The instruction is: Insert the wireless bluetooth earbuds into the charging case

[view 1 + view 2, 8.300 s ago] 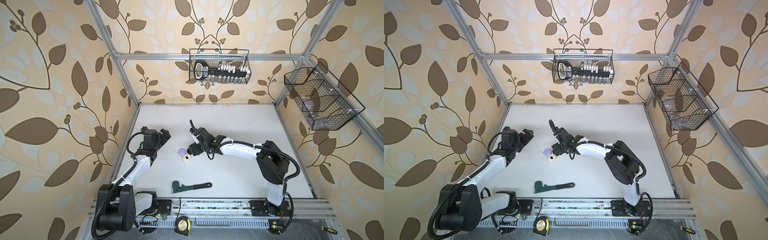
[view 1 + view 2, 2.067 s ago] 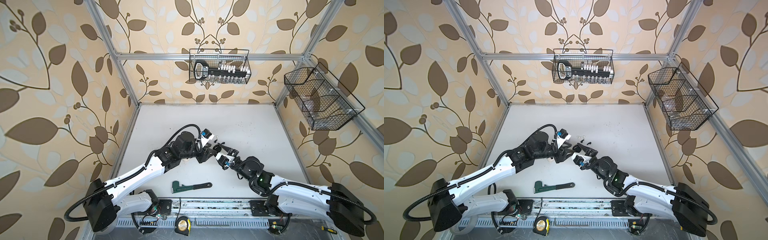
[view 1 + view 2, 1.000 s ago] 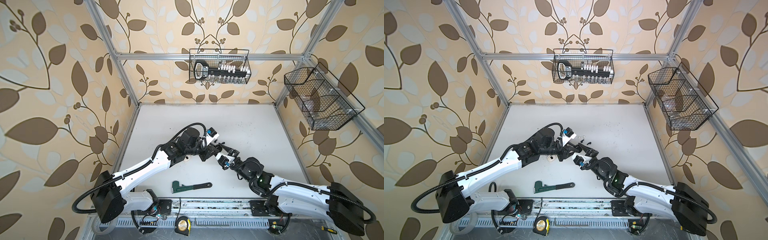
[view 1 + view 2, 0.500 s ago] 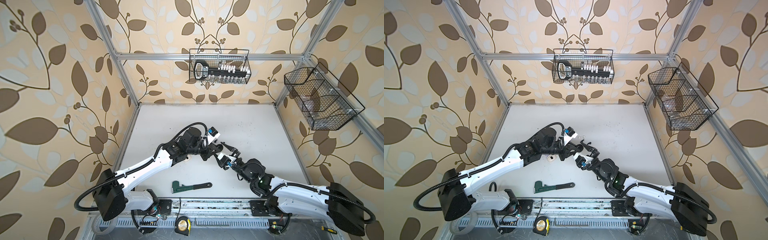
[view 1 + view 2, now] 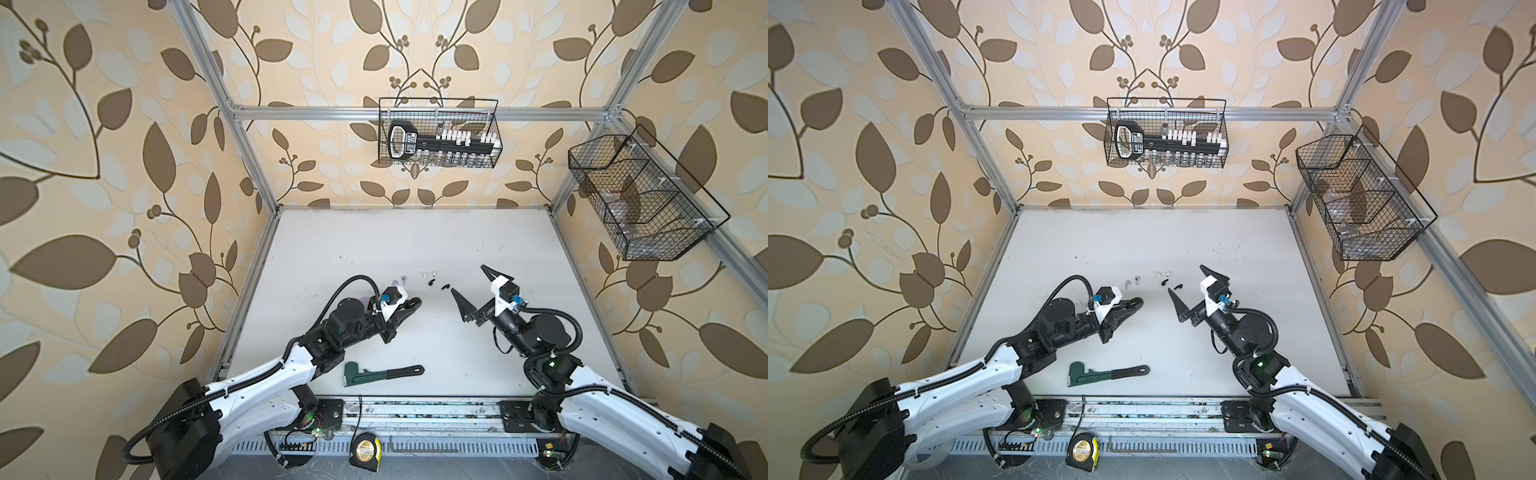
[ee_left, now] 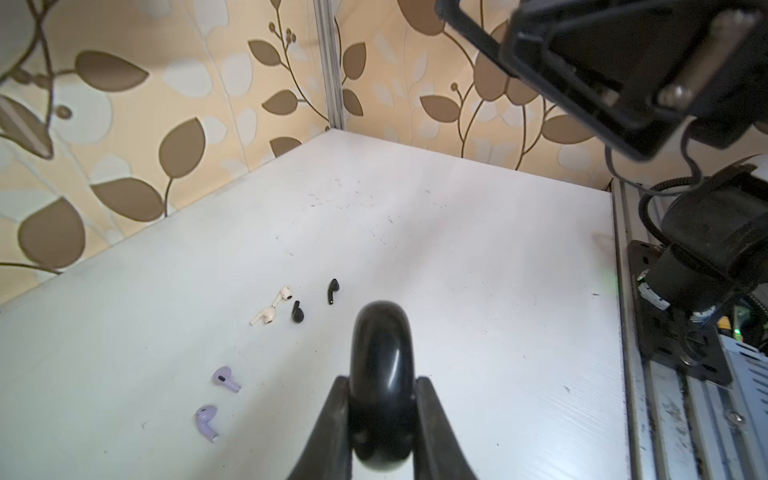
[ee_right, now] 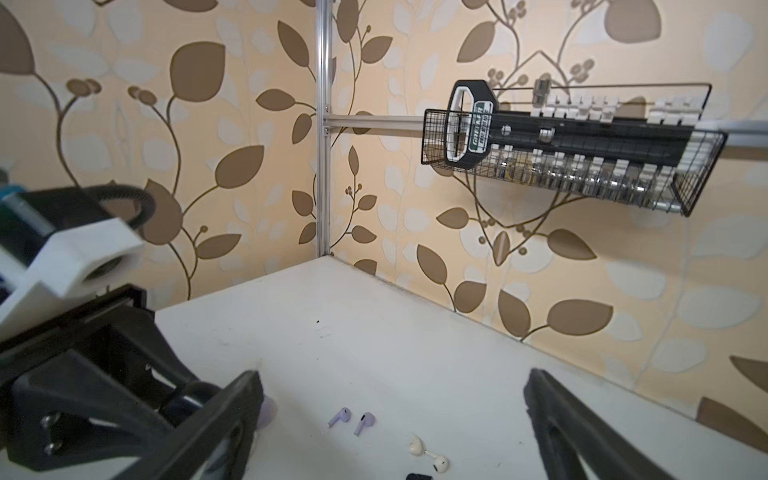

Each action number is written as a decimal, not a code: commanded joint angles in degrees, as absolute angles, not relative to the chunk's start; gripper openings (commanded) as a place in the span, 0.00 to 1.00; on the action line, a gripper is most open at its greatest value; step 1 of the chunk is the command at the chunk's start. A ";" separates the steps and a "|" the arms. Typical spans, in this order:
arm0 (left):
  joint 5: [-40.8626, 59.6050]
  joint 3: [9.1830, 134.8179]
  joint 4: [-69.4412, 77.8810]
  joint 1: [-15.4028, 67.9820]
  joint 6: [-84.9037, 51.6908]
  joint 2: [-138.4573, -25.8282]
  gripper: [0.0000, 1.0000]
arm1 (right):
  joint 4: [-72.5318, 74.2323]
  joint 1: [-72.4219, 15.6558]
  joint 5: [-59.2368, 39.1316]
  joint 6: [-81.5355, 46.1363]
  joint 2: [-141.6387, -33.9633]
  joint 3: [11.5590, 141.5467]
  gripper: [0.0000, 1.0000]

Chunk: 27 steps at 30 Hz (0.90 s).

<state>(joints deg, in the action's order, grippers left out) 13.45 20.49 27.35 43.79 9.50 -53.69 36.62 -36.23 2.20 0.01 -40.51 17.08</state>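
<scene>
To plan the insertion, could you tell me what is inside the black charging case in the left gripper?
The black charging case shows only its glossy shell between the left gripper's fingers; its interior is hidden. Both black earbuds lie on the table.

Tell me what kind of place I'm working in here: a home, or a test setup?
Most likely a lab robot cell, not a home: aluminium frame around leaf-wallpaper walls, a white table, and the left arm and right arm bolted to a mounting rail.
</scene>
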 commanded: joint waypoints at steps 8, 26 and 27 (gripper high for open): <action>13.37 17.84 51.98 42.77 6.88 -58.50 0.00 | 27.79 -32.45 -16.12 -15.99 -45.67 23.60 1.00; 41.16 18.29 72.94 38.41 -7.76 -69.98 0.00 | 24.17 -41.36 -15.97 -6.09 -45.69 23.90 0.88; 41.14 18.60 71.48 38.41 -7.52 -69.34 0.00 | 24.05 -41.72 -16.08 -6.07 -46.08 24.15 0.88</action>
